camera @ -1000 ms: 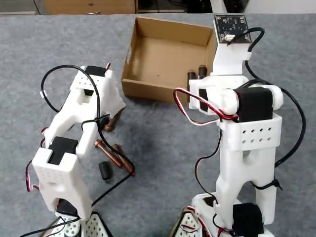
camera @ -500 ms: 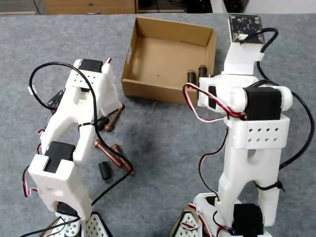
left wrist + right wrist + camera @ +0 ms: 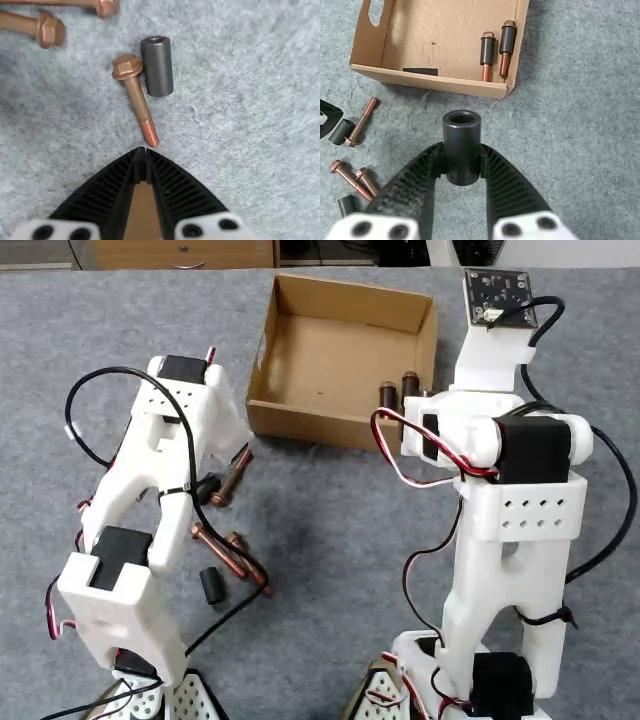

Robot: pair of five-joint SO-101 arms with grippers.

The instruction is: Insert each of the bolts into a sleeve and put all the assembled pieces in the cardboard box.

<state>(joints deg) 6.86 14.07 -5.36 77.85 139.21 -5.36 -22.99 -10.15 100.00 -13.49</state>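
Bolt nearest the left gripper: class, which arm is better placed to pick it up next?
Left. The left gripper, shut, hangs just off the bolt's threaded tip; the right gripper is occupied, shut on a sleeve.

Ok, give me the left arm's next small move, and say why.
Probably open the left hand and ease it back over the bolt. It is shut just short of the bolt's threaded tip, so it cannot grasp as it stands. The right hand holds a sleeve upright, bore open, seemingly ready to take a bolt.
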